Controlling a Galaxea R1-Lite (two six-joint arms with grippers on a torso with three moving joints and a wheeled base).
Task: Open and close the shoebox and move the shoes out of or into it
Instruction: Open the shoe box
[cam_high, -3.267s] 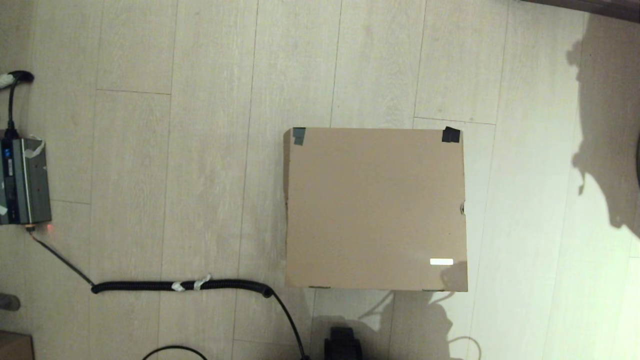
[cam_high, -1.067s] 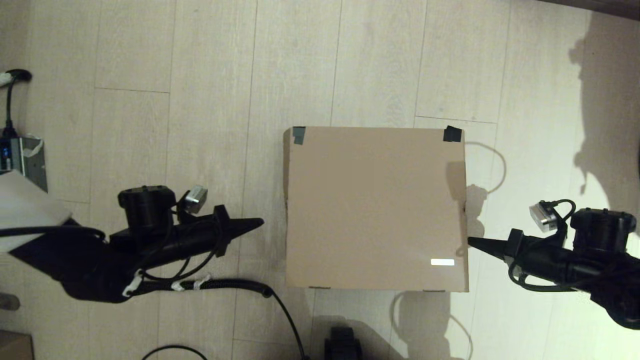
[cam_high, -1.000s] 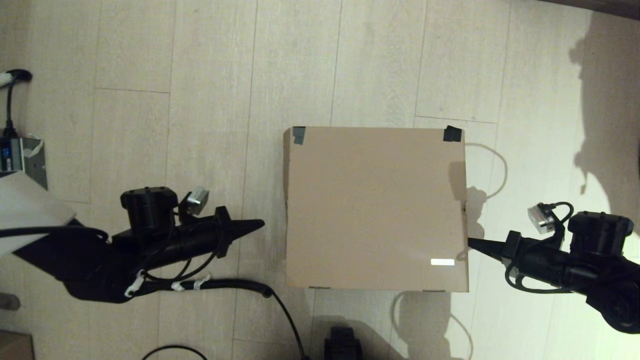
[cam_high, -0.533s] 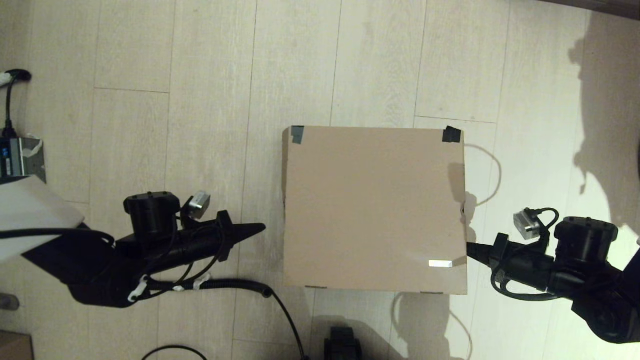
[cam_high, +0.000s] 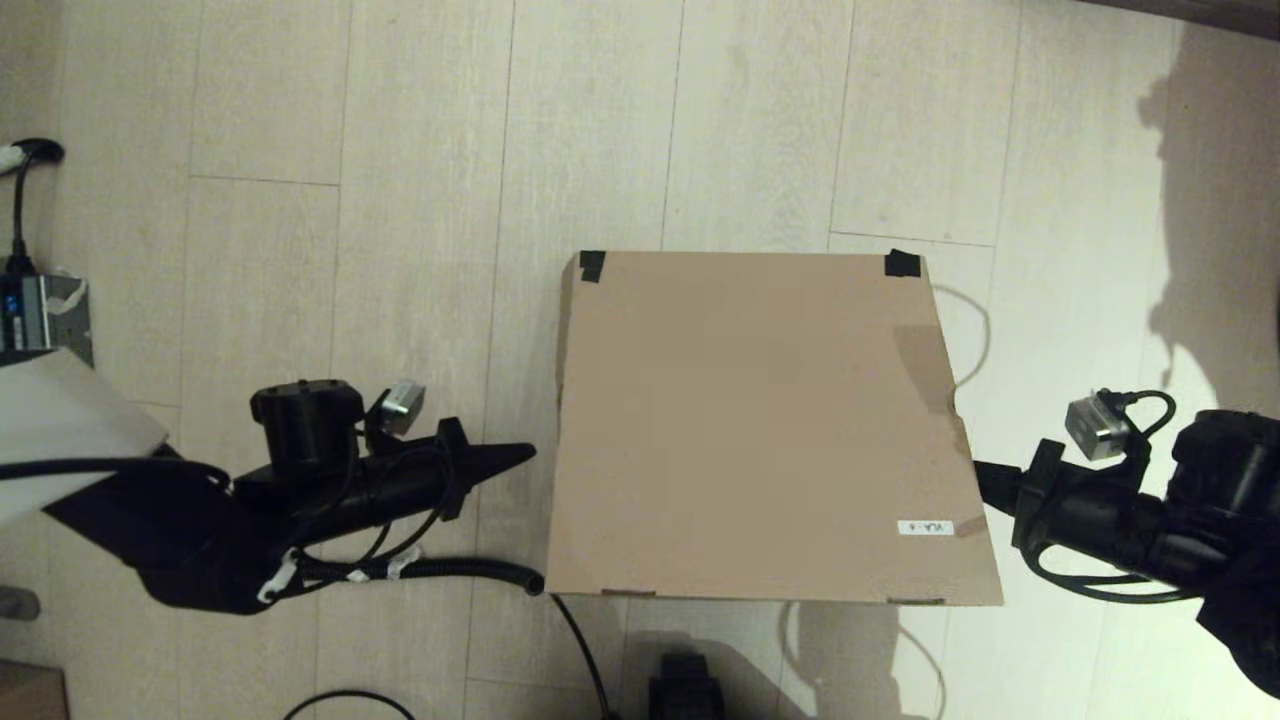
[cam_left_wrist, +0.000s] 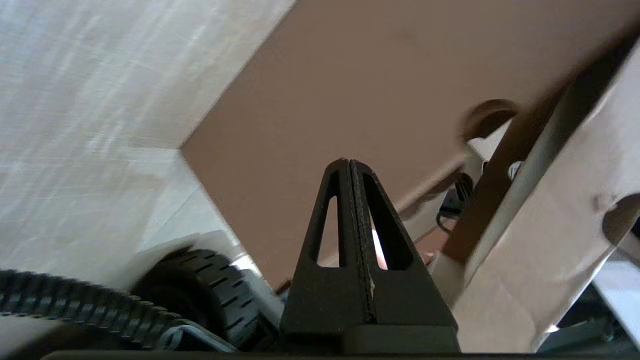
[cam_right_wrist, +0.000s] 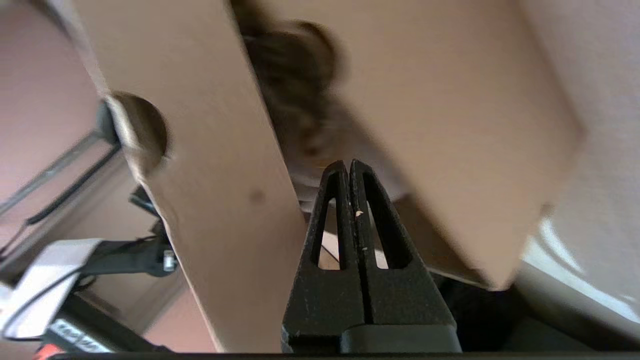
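The brown shoebox (cam_high: 760, 420) stands on the floor with dark tape on its two far lid corners and a white label near the front right. Its lid is tilted up at the near edge and right side. My right gripper (cam_high: 980, 472) is shut, its tip tucked under the lid's right edge; the right wrist view shows the shut gripper (cam_right_wrist: 348, 162) between the lid's flap (cam_right_wrist: 210, 150) and the box wall. My left gripper (cam_high: 528, 457) is shut, just left of the box, apart from it; the left wrist view has that gripper (cam_left_wrist: 348, 162) facing the box side (cam_left_wrist: 325, 100). The shoes are hidden.
A black coiled cable (cam_high: 440, 570) runs along the floor beside the box's near left corner. A grey power unit (cam_high: 40, 315) sits at the far left, and a small brown box corner (cam_high: 30, 692) at the bottom left. Bare floorboards lie beyond the box.
Both arms came into view beside the closed box. The right gripper pushed in under the lid's right edge, and the lid's near edge has risen. The left gripper came down left of the box.
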